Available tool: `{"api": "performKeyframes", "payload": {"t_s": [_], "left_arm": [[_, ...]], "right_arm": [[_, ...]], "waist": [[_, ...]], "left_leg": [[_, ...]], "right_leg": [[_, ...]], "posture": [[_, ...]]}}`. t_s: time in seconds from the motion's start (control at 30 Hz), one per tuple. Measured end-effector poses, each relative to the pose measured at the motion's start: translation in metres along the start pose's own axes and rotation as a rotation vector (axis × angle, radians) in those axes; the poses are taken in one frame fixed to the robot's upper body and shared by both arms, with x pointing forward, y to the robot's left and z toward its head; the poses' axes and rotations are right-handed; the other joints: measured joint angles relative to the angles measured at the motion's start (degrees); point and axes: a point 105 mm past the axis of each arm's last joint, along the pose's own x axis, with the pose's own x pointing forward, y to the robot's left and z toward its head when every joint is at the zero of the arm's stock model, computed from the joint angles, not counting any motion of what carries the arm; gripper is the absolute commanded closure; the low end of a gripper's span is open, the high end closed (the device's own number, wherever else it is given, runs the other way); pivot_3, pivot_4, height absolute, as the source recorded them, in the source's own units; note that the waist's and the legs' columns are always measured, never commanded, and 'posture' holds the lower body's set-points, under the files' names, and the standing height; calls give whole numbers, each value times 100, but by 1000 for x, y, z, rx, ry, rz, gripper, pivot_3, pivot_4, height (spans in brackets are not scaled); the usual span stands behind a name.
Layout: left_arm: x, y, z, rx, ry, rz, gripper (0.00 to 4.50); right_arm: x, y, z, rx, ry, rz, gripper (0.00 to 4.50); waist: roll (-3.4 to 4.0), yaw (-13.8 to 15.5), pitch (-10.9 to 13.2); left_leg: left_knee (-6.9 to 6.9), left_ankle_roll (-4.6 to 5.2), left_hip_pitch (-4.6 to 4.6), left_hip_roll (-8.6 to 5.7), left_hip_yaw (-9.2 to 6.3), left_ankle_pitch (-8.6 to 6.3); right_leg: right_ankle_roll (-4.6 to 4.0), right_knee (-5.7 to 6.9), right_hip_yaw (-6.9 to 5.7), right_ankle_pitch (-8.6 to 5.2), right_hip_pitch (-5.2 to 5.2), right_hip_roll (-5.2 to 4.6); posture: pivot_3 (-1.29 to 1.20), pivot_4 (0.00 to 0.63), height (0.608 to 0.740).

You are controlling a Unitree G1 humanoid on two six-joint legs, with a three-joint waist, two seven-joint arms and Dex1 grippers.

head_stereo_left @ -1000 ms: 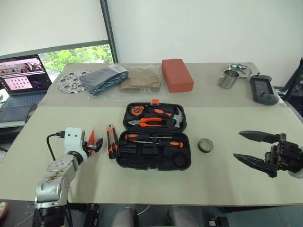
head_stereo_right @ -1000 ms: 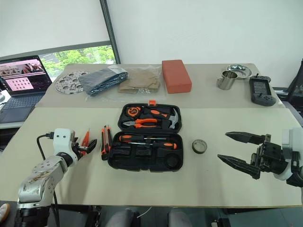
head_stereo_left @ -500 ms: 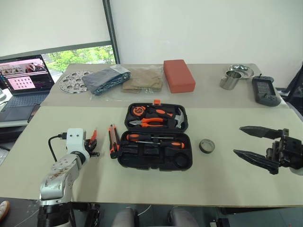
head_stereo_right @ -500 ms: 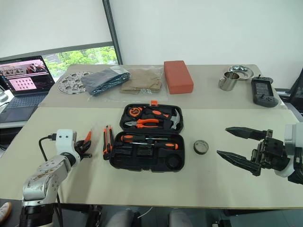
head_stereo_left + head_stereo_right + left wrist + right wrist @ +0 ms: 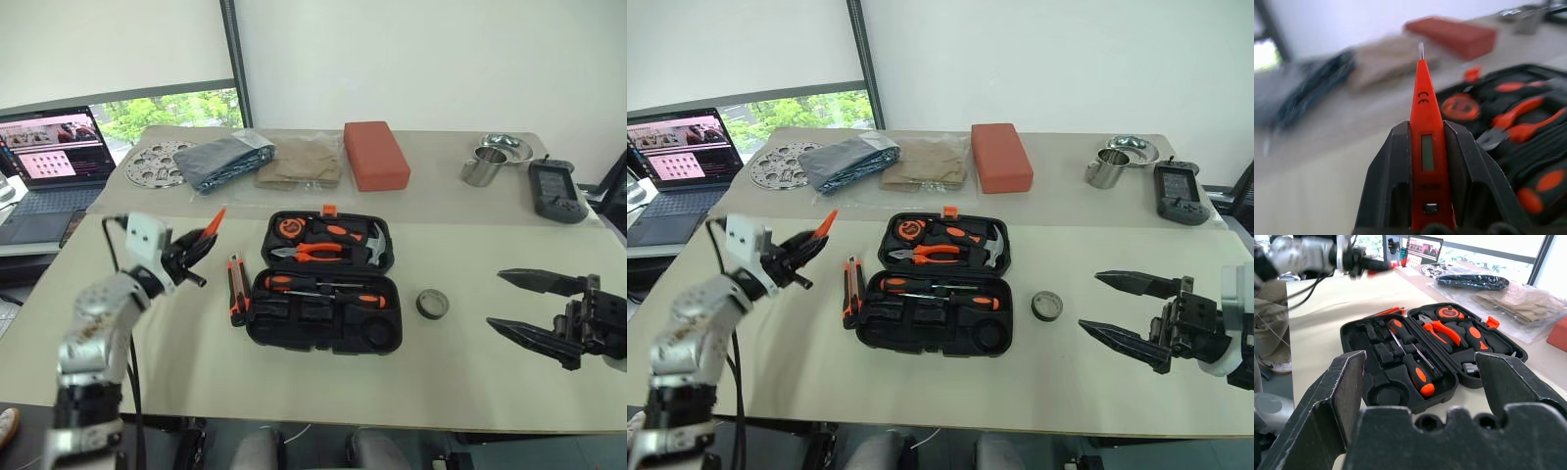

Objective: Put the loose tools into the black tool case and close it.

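Observation:
The black tool case [image 5: 323, 341] lies open mid-table, with two long orange-and-black screwdrivers [image 5: 323, 290] set in its near half. My left gripper [image 5: 201, 241] hovers above the table left of the case, shut on the small all-orange screwdriver [image 5: 1425, 147], whose tip points up and toward the bagged cloths. The orange-black utility knife [image 5: 235, 289] rests on the table by the case's left edge. To the right of the case sits the small black tape roll [image 5: 432, 304]. My right gripper [image 5: 496, 299] hangs open at the right, past the roll, holding nothing.
Pliers [image 5: 315, 252], a hammer and a tape measure sit in the lid. Along the far table are a laptop [image 5: 49, 147], a perforated disc [image 5: 152, 164], bagged cloths [image 5: 230, 159], a red block [image 5: 377, 155], a metal cup [image 5: 482, 164] and a black handheld device [image 5: 556, 191].
My left gripper closed on the small orange screwdriver, then lifted it off the table and swung it toward the far side. The right gripper stayed put.

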Motion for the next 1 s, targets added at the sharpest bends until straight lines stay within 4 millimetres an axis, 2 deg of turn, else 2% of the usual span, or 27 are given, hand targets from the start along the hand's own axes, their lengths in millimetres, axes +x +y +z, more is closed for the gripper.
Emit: {"api": "performKeyframes", "payload": {"t_s": [0.07,0.13,0.2,0.33,0.43,0.6,0.8,1.0], "left_arm": [[7,-20,5,68,9,-214,4012],[13,-42,1,129,59,-446,4012],[17,-54,-5,172,108,-599,4012],[26,-61,-3,239,161,-745,4012],[31,-67,-6,272,218,-813,4012],[34,-76,-23,267,295,-868,4012],[36,-75,-37,290,380,-849,4012],[47,-82,-43,301,399,-808,4012]], "right_arm": [[0,0,0,-7,2,2,375],[-1,1,-2,-8,2,-1,375],[-2,2,-4,-3,0,-7,375],[-3,5,-7,8,-2,-15,375],[-4,8,-8,4,-1,-15,375],[-4,9,-8,-4,-3,-18,375],[-4,10,-9,-7,-2,-19,375],[-4,10,-9,-12,-7,-21,375]], "waist": [[6,-5,-3],[11,-7,-4],[8,-13,-3],[-2,-31,3],[-3,-42,4],[-4,-60,5],[-4,-44,5],[-4,-39,5]], "left_leg": [[-3,1,-1,0,1,0],[0,1,-2,-2,2,0],[3,1,-5,-2,0,0],[11,2,-12,-5,-1,0],[11,2,-15,-8,-3,0],[15,3,-19,-4,-5,0],[25,3,-16,0,-11,0],[26,3,-19,-1,-13,0]], "right_leg": [[1,-2,0,-1,-3,2],[1,-2,-1,-1,-6,12],[1,2,0,-1,-7,16],[3,6,5,-2,-8,19],[5,6,5,-3,-8,20],[4,10,7,-3,-8,27],[5,13,7,-3,-9,27],[5,13,7,-3,-9,27]], "posture": [[0,150,740],[0,150,740],[0,150,740],[0,150,740],[0,150,740],[0,150,740],[0,150,740],[0,150,740]]}}
